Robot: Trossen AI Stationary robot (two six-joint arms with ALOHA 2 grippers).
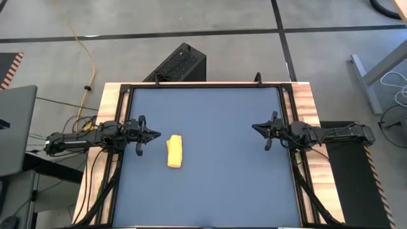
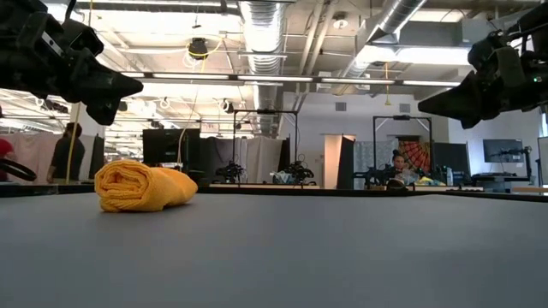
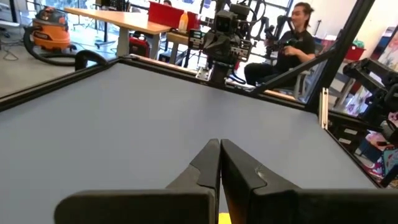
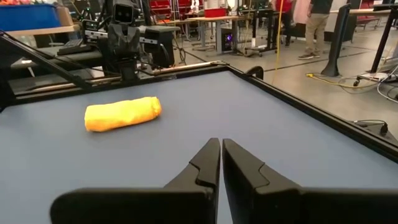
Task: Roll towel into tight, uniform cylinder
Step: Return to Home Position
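Yellow towel point(image 1: 175, 152) lies rolled into a short, thick cylinder on the left part of the dark blue desk point(image 1: 216, 184), and nothing touches it. In the low view the spiral of its layers shows at one end of the roll. The left tool point(image 1: 154, 134) hangs in the air at the left edge of the desk, just beside the towel but apart from it and higher than it. Its two fingers are pressed together with no gap, and they grasp nothing. The right tool point(image 1: 255, 128) waits at the opposite edge of the desk, well apart from the towel and pointing toward it. It is also raised above the surface, and its fingers are clenched together in the same way, with nothing between them.
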